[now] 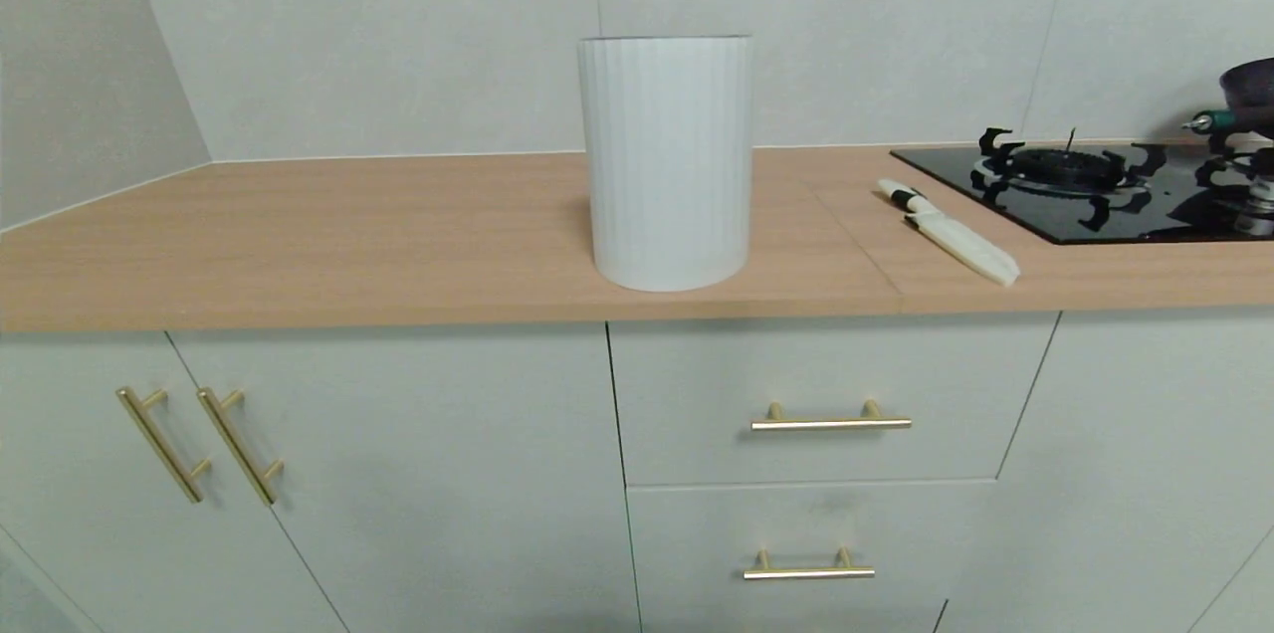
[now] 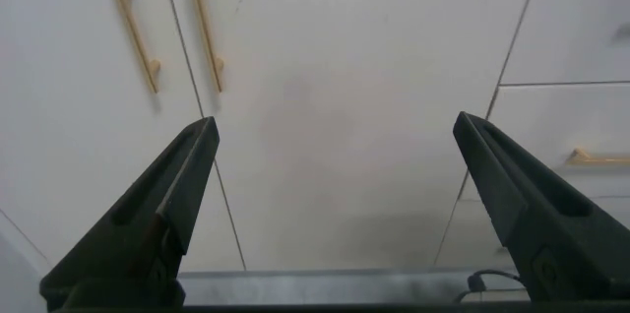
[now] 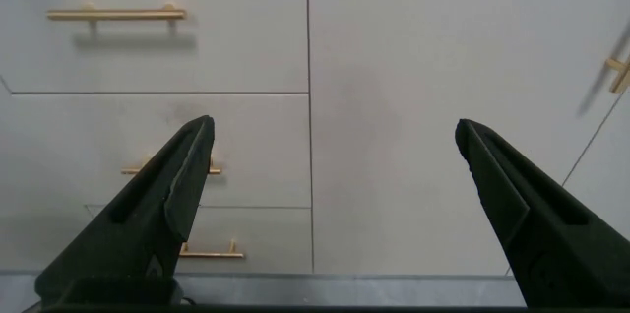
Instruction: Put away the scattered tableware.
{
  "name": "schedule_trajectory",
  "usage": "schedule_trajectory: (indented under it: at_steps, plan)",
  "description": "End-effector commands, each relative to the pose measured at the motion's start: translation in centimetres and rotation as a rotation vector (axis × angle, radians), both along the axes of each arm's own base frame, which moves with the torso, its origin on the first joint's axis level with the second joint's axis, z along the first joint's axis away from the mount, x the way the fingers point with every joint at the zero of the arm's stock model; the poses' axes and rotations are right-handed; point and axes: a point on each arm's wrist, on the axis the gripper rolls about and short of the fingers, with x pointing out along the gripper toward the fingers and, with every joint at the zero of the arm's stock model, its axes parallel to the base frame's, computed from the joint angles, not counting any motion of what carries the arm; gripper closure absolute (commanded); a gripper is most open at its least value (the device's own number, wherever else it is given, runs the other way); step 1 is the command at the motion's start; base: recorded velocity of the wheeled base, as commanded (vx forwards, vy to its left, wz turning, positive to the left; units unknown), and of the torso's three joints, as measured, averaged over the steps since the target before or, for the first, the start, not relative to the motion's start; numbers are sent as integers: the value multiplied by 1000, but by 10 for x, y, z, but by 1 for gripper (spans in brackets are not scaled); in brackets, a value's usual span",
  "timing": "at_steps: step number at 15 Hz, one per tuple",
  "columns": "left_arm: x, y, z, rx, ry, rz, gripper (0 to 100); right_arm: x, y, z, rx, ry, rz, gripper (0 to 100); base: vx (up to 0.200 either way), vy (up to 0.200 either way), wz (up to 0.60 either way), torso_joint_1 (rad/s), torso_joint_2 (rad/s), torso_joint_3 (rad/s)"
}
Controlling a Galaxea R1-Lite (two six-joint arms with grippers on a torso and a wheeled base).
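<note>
A tall white ribbed cylindrical holder stands on the wooden countertop, near its front edge. To its right lies a white-bladed knife with a black and white handle, flat on the counter beside the hob. My left gripper is open with nothing between its fingers, facing the white cabinet doors below the counter. My right gripper is also open and holds nothing, facing the drawer fronts.
A black glass gas hob with burner grates fills the counter's right end, with a dark pot at its far edge. Below are cabinet doors with gold handles and two drawers. Tiled walls close the back and left.
</note>
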Motion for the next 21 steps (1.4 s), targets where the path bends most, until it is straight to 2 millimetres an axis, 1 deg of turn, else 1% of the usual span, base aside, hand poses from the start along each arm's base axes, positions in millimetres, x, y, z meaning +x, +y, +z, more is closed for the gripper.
schedule_trajectory:
  at_steps: [1, 6, 10, 13, 21]
  plan:
    - [0, 0, 0, 0, 0, 0, 0, 0, 0, 0, 0, 2, 0, 0, 0, 0, 0, 256, -710, -261]
    - [0, 0, 0, 0, 0, 0, 0, 0, 0, 0, 0, 3, 0, 0, 0, 0, 0, 219, -574, -206]
    - [0, 0, 0, 0, 0, 0, 0, 0, 0, 0, 0, 2, 0, 0, 0, 0, 0, 132, -485, -220]
    - [0, 0, 0, 0, 0, 0, 0, 0, 0, 0, 0, 2, 0, 0, 0, 0, 0, 385, -483, -229]
    - [0, 0, 0, 0, 0, 0, 0, 0, 0, 0, 0, 2, 0, 0, 0, 0, 0, 287, -524, -252]
